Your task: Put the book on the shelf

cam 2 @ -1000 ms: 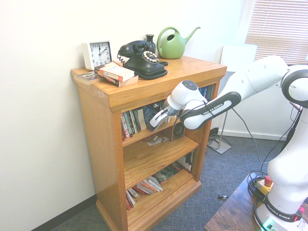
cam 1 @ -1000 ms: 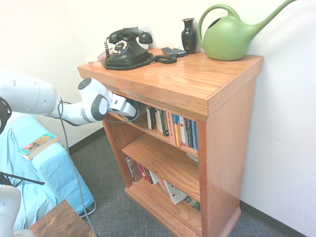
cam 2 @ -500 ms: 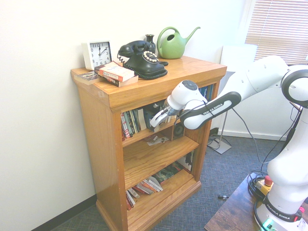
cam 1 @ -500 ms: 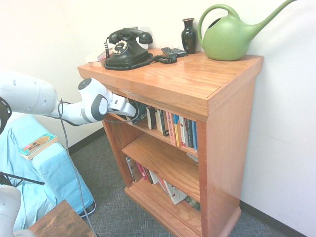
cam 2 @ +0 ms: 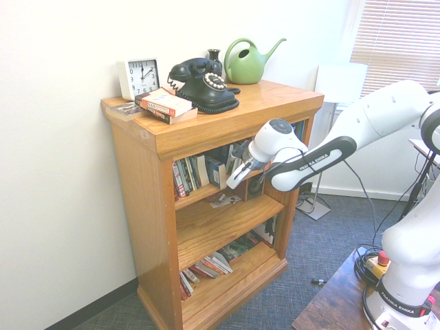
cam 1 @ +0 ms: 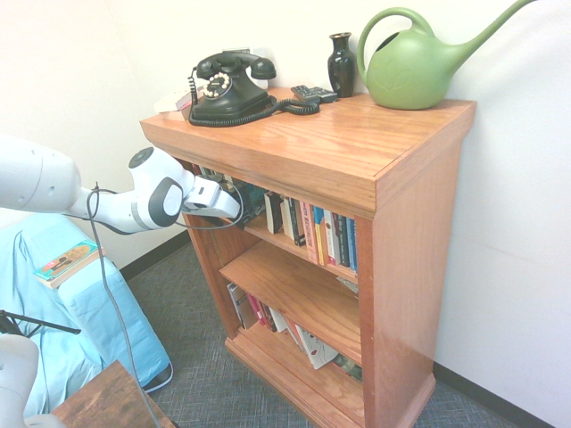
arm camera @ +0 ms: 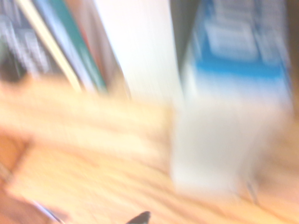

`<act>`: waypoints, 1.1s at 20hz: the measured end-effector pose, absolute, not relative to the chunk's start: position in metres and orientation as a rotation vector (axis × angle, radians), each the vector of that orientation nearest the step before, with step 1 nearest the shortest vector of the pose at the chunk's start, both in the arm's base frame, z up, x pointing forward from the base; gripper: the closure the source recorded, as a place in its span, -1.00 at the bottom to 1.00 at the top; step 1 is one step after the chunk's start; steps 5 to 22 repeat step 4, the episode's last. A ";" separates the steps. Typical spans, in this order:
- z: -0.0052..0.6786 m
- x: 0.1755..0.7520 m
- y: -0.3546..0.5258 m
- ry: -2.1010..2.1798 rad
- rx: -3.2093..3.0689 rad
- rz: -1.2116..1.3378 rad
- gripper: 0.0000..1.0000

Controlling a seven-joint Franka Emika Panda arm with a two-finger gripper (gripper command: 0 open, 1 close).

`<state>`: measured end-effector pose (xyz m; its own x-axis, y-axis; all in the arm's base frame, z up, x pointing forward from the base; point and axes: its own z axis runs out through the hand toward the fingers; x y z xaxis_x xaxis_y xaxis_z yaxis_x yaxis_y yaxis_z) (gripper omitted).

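**Entry: bookcase, upper board, placing in hand (second exterior view unless noted)**

1. Gripper (cam 2: 236,181). It hangs just outside the bookcase front, angled down toward seven o'clock. No item is seen in it. Whether its jaws stand apart or together cannot be told at this size.
2. The book (cam 2: 218,170). At the gripper's ten o'clock, near it, contact not discernible. It stands upright on its lower edge, pale page edges toward the room. The wrist view shows it close and blurred, blue and white. Judged to be resting on the board by itself, propped by its neighbours.
3. The shelf (cam 2: 199,194). Highest inner board of the bookcase (cam 2: 148,227), bearing the book. Task judged all but complete, with only clearing the arm left.
4. Row of books (cam 2: 187,175). At the book's nine o'clock, spines outward, leaning slightly. They serve as a bookend.
5. Loose paper (cam 2: 223,201). On the middle board, at the book's six o'clock.
6. On the overhanging top: orange-covered book (cam 2: 163,104), clock (cam 2: 141,77), black telephone (cam 2: 203,84), dark vase (cam 2: 214,55), green watering can (cam 2: 247,62). All are well clear of the arm's reach line.

Hazard: a thick paperback standing free may topple forward if brushed.
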<state>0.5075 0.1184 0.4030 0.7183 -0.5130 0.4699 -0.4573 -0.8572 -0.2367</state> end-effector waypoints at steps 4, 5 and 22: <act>0.391 0.458 0.088 0.840 -2.920 -0.857 -1.00; 0.391 0.458 0.088 0.840 -2.920 -0.857 -1.00; 0.391 0.458 0.088 0.840 -2.920 -0.857 -1.00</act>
